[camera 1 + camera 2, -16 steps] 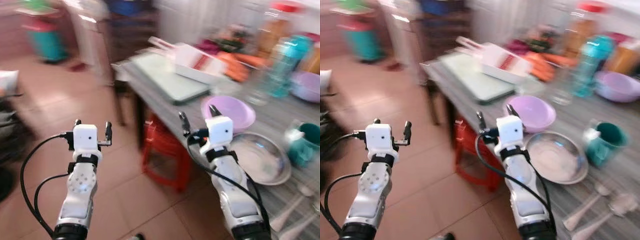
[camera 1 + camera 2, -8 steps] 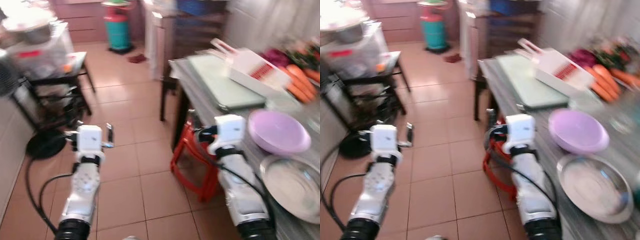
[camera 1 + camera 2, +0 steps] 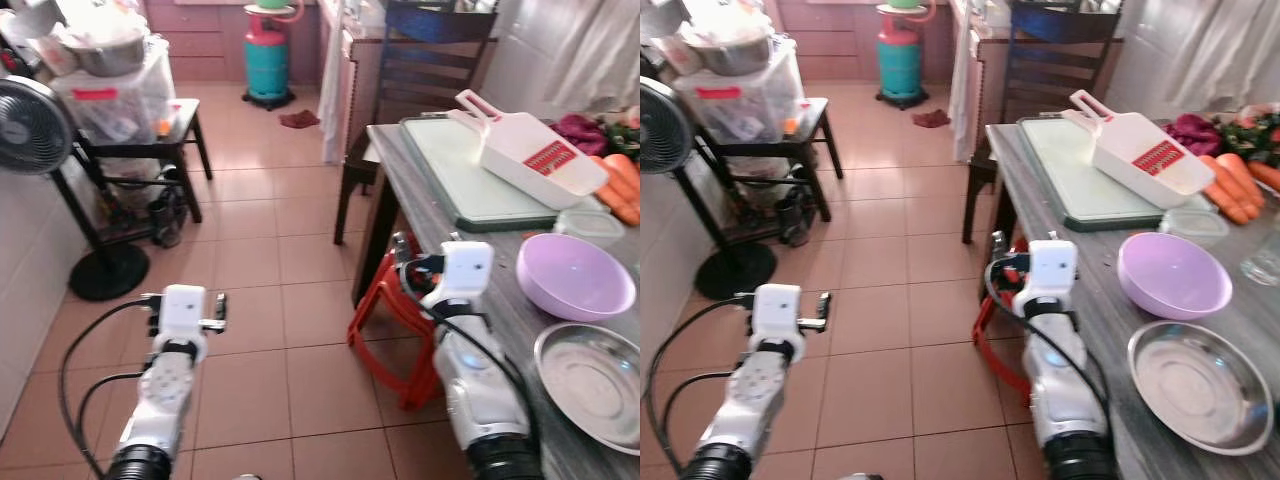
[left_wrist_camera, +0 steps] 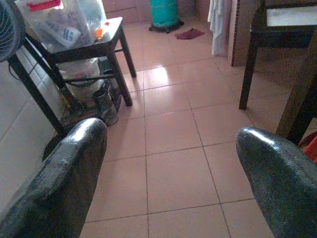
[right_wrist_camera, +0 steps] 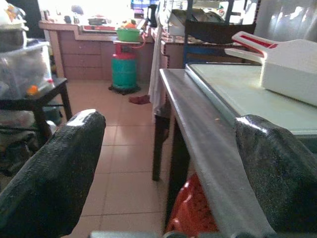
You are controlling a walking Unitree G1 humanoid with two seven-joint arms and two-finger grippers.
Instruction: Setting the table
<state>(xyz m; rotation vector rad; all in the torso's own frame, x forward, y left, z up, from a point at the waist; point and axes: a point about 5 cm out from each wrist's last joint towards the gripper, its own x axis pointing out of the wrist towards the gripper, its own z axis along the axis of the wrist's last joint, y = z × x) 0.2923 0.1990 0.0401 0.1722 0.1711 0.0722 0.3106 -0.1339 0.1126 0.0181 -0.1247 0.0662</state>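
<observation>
Our head had just swung left, so the green cup and spoons slid out of sight and the floor came in; we judged nothing was set yet. Our left gripper point(image 3: 187, 300) and right gripper point(image 3: 1024, 247) were wide apart and empty. The purple bowl point(image 3: 1173, 274) and steel plate point(image 3: 1201, 384) sat on the surface point(image 3: 1110, 320). The right wrist view caught a green tub point(image 5: 129, 34).

Lilac bowl point(image 3: 1173, 274) beside steel plate point(image 3: 1200, 385)

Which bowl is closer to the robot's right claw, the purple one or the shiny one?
The purple bowl. It sits just past the right gripper, beside the cutting board; the shiny metal bowl lies nearer the robot's body, alongside the arm.
</observation>
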